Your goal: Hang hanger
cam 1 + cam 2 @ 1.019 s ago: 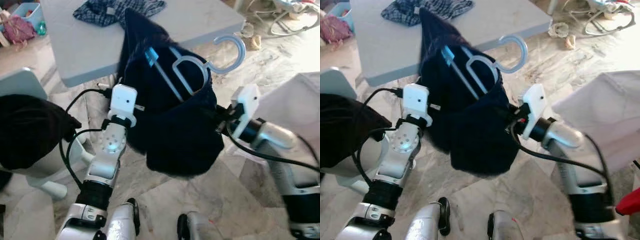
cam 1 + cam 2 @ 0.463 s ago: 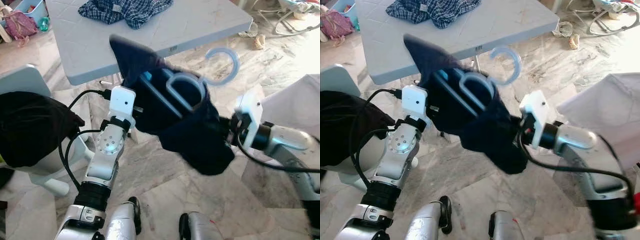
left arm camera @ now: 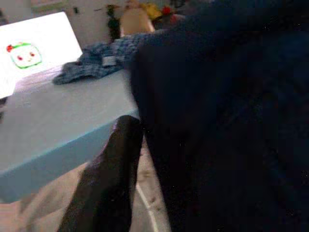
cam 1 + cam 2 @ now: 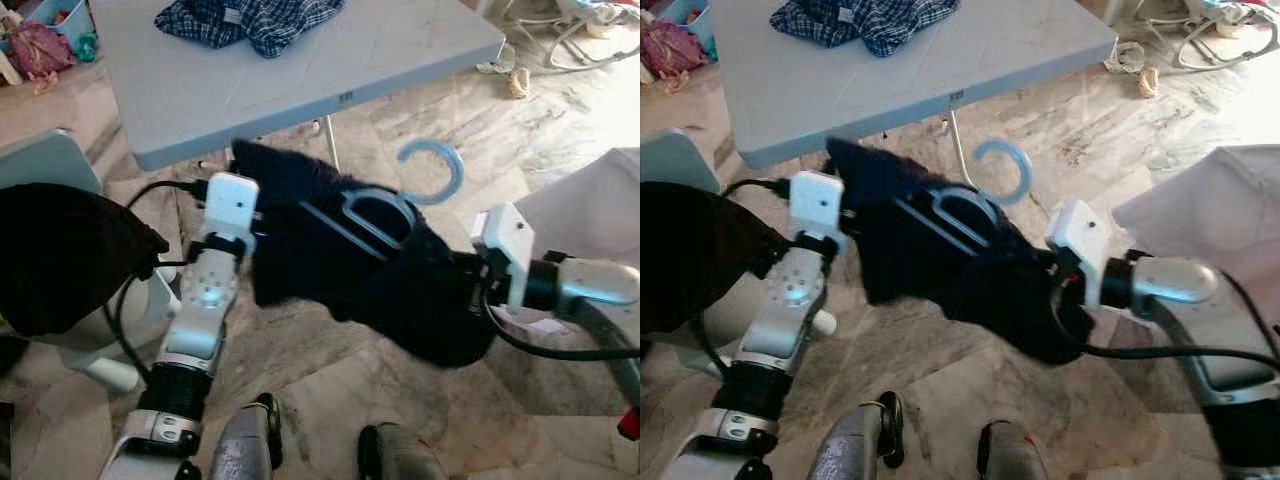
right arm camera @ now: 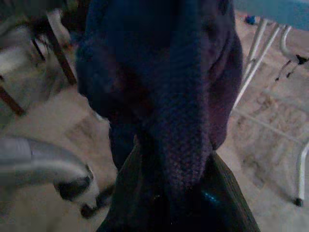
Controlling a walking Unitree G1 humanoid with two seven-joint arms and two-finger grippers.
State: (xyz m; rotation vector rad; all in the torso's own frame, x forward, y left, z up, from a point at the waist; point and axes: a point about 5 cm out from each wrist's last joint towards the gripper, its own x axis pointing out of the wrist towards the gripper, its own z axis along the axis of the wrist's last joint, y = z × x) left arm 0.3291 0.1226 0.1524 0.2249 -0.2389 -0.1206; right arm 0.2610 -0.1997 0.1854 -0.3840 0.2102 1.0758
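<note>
A dark navy garment (image 4: 370, 270) is stretched between my two grippers above the floor. Inside it is a light blue hanger (image 4: 372, 212), whose hook (image 4: 434, 170) sticks out past the cloth toward the table. My left gripper (image 4: 252, 214) holds the garment's left edge; one black finger (image 3: 110, 169) presses against the cloth. My right gripper (image 5: 176, 191) is shut on a bunched fold of the garment at its right end (image 4: 462, 275). The cloth hides both sets of fingertips in the head views.
A pale blue folding table (image 4: 330, 70) stands just beyond, with a checked shirt (image 4: 250, 18) on it and metal legs (image 4: 958, 150) below. A chair draped in black cloth (image 4: 60, 250) is at my left. A white covered object (image 4: 590, 190) is at my right.
The garment and hanger have dropped lower and tilted flatter, and the hook still sticks out past the cloth. My right gripper has moved down and to the right.
</note>
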